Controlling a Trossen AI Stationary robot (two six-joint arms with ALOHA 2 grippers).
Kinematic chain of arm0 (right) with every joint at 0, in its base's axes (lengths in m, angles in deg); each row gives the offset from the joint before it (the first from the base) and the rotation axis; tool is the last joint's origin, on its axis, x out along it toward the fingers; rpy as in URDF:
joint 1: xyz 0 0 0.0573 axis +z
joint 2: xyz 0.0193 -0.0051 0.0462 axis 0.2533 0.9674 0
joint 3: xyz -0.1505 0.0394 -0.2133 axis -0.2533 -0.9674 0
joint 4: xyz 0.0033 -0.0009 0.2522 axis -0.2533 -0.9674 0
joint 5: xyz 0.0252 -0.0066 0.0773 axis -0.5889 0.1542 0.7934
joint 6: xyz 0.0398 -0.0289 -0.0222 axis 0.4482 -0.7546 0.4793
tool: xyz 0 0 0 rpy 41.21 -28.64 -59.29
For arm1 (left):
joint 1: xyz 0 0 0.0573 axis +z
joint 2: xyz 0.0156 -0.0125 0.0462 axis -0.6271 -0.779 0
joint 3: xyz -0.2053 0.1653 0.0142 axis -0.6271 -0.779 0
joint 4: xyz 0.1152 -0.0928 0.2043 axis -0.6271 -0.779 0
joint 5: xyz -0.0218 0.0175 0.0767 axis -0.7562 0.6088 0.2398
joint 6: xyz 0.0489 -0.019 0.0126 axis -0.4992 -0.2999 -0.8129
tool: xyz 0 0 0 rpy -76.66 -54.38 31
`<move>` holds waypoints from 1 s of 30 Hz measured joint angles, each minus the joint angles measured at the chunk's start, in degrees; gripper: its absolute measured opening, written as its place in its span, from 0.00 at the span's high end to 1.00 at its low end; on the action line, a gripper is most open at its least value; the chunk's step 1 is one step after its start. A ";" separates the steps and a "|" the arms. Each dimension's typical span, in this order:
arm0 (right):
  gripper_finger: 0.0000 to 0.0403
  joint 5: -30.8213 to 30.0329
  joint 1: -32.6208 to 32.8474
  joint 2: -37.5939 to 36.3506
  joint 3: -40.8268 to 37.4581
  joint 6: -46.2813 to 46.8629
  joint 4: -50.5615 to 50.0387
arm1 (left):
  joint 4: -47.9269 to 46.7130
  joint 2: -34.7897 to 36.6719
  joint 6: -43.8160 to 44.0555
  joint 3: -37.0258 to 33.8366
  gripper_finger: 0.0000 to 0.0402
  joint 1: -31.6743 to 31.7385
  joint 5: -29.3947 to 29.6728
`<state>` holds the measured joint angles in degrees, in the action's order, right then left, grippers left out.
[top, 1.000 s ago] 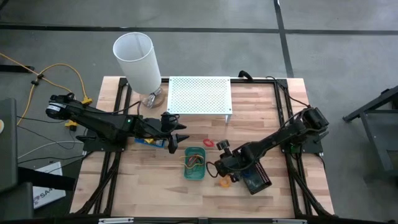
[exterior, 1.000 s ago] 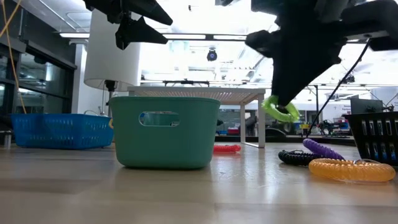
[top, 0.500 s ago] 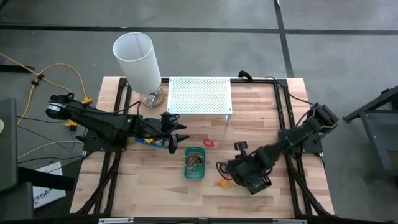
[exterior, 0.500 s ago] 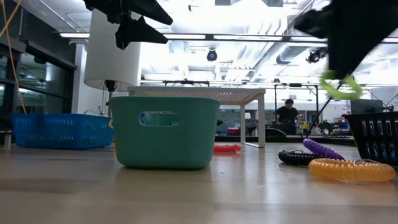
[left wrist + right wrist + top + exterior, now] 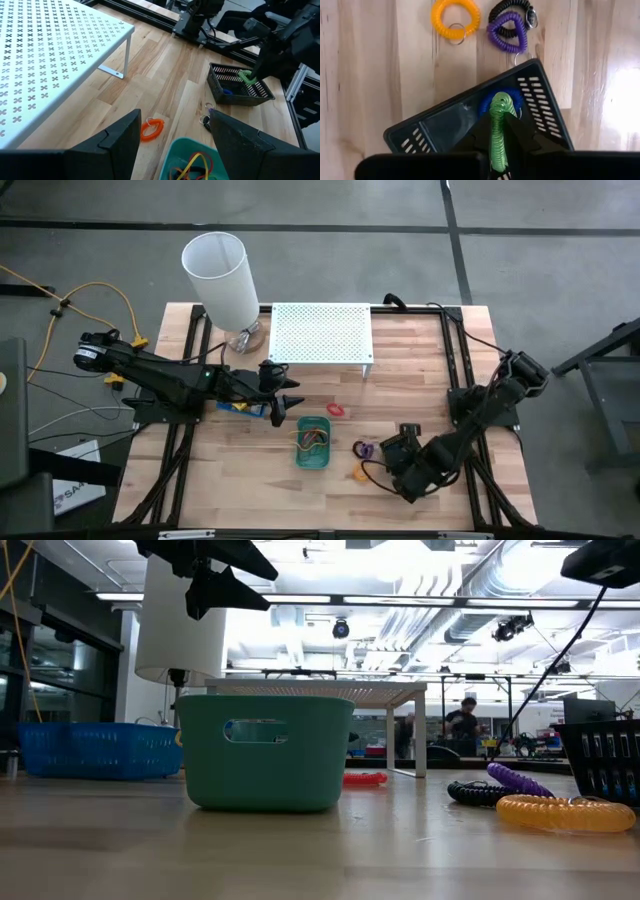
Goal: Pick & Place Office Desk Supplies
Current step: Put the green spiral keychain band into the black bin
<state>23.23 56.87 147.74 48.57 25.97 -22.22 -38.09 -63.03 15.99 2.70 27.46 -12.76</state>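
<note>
My right gripper (image 5: pixel 499 131) is shut on a green coiled ring (image 5: pixel 498 117) and hangs over the black tray (image 5: pixel 440 127), which holds a blue ring (image 5: pixel 512 97). On the wood beside that tray lie an orange ring (image 5: pixel 455 20), a purple ring (image 5: pixel 507 35) and a black ring (image 5: pixel 512 11). My left gripper (image 5: pixel 285 402) waits open, in the air left of the green tray (image 5: pixel 312 442), which holds coloured bands. A red ring (image 5: pixel 335 409) lies between the green tray and the shelf. My right gripper pinches the green ring's coil (image 5: pixel 498 142) between its two fingers, coming from above and pointing steeply down. The ring stands edge-on in the hold, its free part (image 5: pixel 246 76) reaching below the fingertips. It is lifted clear, above the black tray's inside.
A white perforated shelf (image 5: pixel 321 333) stands at the table's far middle, with a white cylindrical lamp (image 5: pixel 222 276) to its left. A blue tray (image 5: pixel 95 750) sits under my left arm. Bare wood lies along the near edge.
My right gripper has carried the green ring from beside the green tray toward the table's right and near edges, up a little, to above the black tray. Its wrist has rolled on the way. The ring stayed in the hold and left the low view.
</note>
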 joint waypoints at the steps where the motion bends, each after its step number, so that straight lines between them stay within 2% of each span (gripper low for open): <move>1: 0.95 0.00 0.29 0.00 0.01 0.58 -0.04 | 0.00 0.00 -0.01 -0.01 0.43 0.00 0.00; 12: 0.95 0.32 0.83 0.23 -1.76 8.08 -1.49 | 0.00 0.00 0.00 -0.02 0.43 0.00 0.00; 20: 0.94 2.02 0.83 0.33 -7.96 11.79 5.77 | -0.01 0.00 0.00 -0.01 0.43 0.00 0.00; 30: 0.82 1.07 0.79 0.33 -8.36 12.38 5.82 | -0.02 0.00 0.00 -0.02 0.43 0.00 0.00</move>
<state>24.30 57.65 148.07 40.21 38.35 -16.40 -38.12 -63.03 15.99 2.67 27.46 -12.76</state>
